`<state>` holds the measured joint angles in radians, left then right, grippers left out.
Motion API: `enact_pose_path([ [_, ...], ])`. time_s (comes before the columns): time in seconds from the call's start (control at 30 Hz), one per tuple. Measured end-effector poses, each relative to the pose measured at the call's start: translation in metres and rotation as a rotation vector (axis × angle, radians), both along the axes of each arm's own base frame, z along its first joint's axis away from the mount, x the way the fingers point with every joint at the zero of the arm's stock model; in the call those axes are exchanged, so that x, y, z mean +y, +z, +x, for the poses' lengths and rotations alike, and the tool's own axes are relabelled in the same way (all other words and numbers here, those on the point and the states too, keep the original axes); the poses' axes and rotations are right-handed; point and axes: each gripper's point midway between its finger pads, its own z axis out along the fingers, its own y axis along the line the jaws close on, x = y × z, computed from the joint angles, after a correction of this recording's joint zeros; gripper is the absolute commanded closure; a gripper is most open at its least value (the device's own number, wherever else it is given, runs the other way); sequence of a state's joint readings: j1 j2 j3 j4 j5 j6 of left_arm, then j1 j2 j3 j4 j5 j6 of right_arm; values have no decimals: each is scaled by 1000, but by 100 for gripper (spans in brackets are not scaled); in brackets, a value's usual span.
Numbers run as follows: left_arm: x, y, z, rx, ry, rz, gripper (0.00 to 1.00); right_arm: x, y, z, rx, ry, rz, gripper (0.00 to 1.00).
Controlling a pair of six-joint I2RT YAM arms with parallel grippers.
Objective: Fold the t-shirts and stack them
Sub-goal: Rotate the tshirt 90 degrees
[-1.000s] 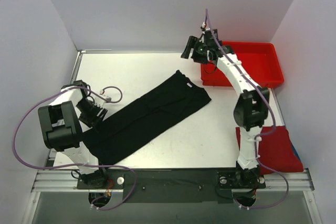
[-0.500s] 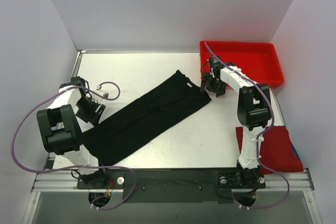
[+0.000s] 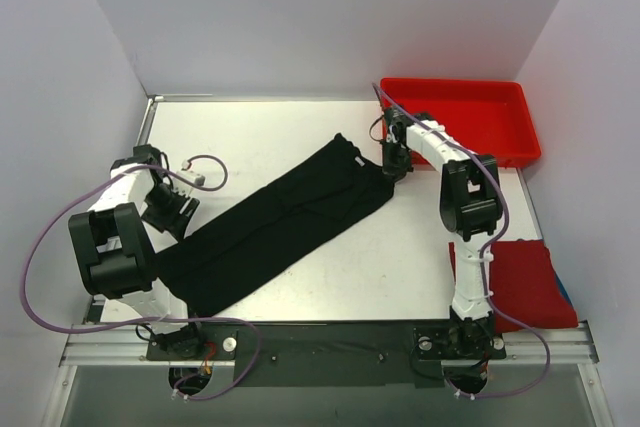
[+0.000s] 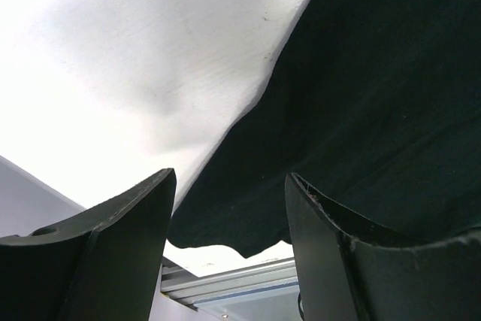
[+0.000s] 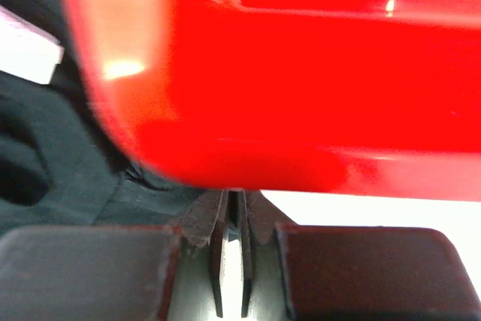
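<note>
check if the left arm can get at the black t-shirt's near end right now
Probably yes: the left gripper hangs open right over the black t-shirt's edge, and nothing lies between them.

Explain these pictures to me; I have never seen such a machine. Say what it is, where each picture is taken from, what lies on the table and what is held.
These are two robot arms bolted at the near edge of a white table, each ending in a two-finger hand. The wide picture looks down from above and behind them; the other two come from cameras on the wrists, each showing its own fingers. On the table lie a black t-shirt, a red t-shirt at the near right corner and a red tray at the far right. The left hand is open over the black t-shirt's near-left edge, holding nothing. The right hand is shut at its far corner beside the tray; whether cloth is pinched is unclear.
</note>
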<state>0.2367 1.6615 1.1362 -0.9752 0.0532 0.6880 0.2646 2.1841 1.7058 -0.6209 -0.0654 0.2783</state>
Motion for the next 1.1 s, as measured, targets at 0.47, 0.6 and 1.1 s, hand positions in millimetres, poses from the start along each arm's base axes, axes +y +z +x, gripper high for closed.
enact_pose_path([
  [0.47, -2, 3, 16, -23, 35, -18, 30, 76, 59, 91, -254, 120, 83, 100],
  [0.6, -9, 0, 18, -16, 40, -43, 30, 62, 32, 116, -244, 24, 104, 100],
  [1.1, -58, -35, 18, 46, -123, -49, 44, 55, 63, 201, -550, -61, 256, 100],
])
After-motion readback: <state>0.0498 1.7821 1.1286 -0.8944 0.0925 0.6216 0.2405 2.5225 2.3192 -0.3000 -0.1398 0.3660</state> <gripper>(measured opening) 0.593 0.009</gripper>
